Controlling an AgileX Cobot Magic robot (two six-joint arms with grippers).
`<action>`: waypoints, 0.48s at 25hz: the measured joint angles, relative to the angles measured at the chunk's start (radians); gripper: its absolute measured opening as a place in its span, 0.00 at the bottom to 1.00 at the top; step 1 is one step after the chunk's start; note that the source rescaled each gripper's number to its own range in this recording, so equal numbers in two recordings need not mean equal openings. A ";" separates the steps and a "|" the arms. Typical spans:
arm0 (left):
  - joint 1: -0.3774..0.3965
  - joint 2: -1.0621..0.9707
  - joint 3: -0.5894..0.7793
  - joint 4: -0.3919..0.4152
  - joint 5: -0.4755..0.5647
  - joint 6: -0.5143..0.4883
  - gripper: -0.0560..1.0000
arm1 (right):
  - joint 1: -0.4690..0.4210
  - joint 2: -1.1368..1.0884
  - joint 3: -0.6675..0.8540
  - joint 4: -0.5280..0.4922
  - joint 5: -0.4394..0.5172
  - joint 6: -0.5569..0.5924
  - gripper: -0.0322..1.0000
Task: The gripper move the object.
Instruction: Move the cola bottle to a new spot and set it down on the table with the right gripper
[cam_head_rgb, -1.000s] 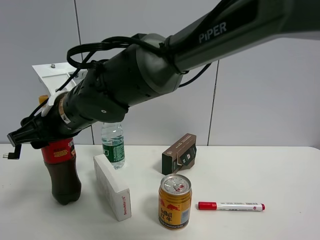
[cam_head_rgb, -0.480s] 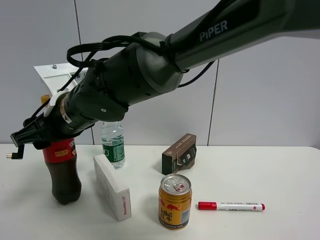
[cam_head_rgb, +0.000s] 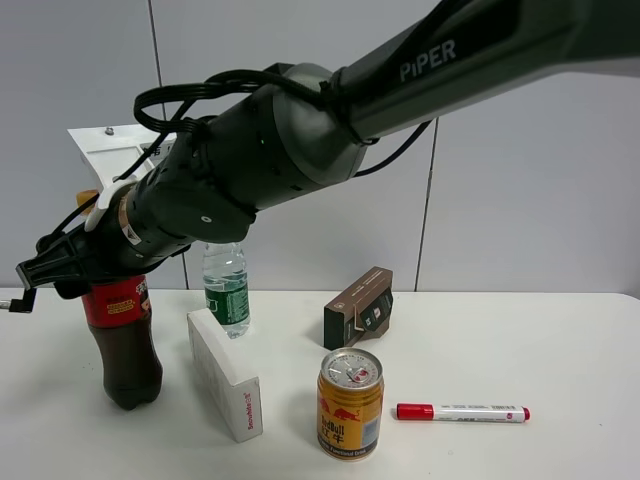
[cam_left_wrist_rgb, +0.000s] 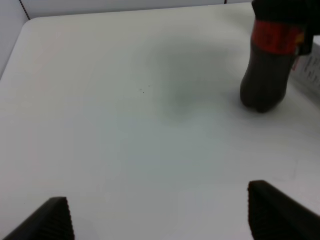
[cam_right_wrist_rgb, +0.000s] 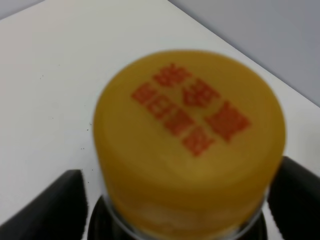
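Note:
The cola bottle (cam_head_rgb: 125, 350), with dark liquid and a red label, stands on the white table (cam_head_rgb: 560, 350) at the far left. My right arm reaches across from the upper right. Its gripper (cam_head_rgb: 90, 262) is partly open around the bottle's upper part, just above the label. In the right wrist view the orange-yellow cap (cam_right_wrist_rgb: 190, 140) fills the frame, with a dark finger (cam_right_wrist_rgb: 45, 205) on each side. My left gripper (cam_left_wrist_rgb: 160, 220) is open and empty over bare table, with the cola bottle (cam_left_wrist_rgb: 265, 85) some way ahead of it. It is not seen in the exterior view.
A green-labelled water bottle (cam_head_rgb: 226, 290) stands behind a white box (cam_head_rgb: 225, 375), right of the cola bottle. A Red Bull can (cam_head_rgb: 350, 403) is at the front centre, a red-capped marker (cam_head_rgb: 462, 412) lies to its right, and a brown box (cam_head_rgb: 358, 307) sits behind.
My right gripper has opened partway around the bottle's top. The bottle still stands at the same spot on the table.

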 joint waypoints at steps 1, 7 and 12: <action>0.000 0.000 0.000 0.000 0.000 0.000 1.00 | 0.000 0.000 0.000 0.000 0.000 -0.001 0.71; 0.000 0.000 0.000 0.000 0.000 0.000 1.00 | 0.000 -0.003 0.000 0.001 0.031 -0.001 0.99; 0.000 0.000 0.000 0.000 0.000 0.000 1.00 | 0.006 -0.042 0.000 0.001 0.062 -0.001 1.00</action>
